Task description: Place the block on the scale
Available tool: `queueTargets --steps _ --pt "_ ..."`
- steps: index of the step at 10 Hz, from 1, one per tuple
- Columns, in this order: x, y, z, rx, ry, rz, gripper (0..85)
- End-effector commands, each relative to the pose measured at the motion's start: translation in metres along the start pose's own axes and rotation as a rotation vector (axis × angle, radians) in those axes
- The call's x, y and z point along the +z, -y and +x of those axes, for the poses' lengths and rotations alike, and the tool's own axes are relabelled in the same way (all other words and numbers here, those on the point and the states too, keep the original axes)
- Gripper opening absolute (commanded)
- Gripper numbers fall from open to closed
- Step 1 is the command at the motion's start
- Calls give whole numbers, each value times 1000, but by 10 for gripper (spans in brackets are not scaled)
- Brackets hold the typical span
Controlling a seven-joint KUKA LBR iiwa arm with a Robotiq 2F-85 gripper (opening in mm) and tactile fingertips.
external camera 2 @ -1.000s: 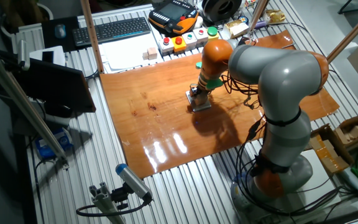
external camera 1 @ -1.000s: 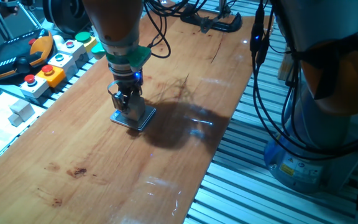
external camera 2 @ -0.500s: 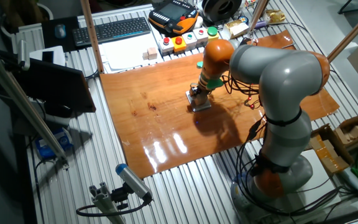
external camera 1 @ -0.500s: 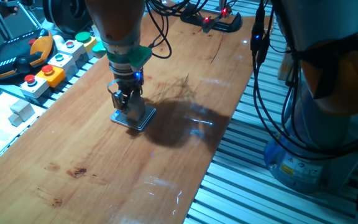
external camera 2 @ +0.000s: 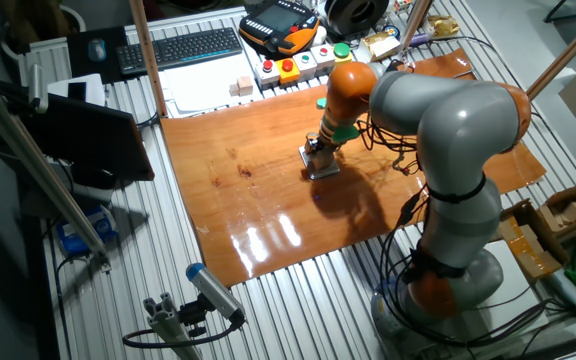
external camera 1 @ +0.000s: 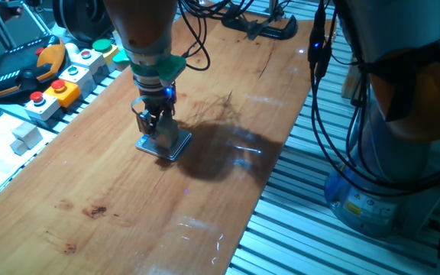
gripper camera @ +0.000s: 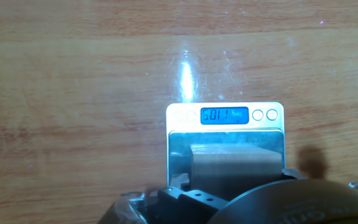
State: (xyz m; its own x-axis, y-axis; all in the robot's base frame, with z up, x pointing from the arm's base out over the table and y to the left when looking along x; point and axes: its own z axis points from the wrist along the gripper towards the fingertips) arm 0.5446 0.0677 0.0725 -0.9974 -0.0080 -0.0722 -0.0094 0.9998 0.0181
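The scale (external camera 1: pixel 176 145) lies flat on the wooden table, left of its middle; it also shows in the other fixed view (external camera 2: pixel 323 171). In the hand view its silvery rim (gripper camera: pixel 179 116) frames a lit blue display with digits. The pale beige block (gripper camera: pixel 232 165) rests on the grey-blue plate. My gripper (external camera 1: pixel 157 131) stands straight down over the scale, fingers wide apart around the block, which the fixed views also show. The gripper's dark housing fills the bottom edge of the hand view.
Coloured button boxes (external camera 1: pixel 56 93) and an orange-black pendant (external camera 1: pixel 17 69) line the far left edge. A whitish cube (external camera 1: pixel 27 135) sits off the board on the left. A black clamp (external camera 1: pixel 270 29) and cables lie at the far end. The arm's base (external camera 2: pixel 448 270) stands beside the table.
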Motion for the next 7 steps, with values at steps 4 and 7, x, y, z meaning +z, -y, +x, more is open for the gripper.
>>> queueTargets --steps 4,7 --pt "-9 0 0 14 2 12 727" --pt "-20 2 -3 22 -4 14 730"
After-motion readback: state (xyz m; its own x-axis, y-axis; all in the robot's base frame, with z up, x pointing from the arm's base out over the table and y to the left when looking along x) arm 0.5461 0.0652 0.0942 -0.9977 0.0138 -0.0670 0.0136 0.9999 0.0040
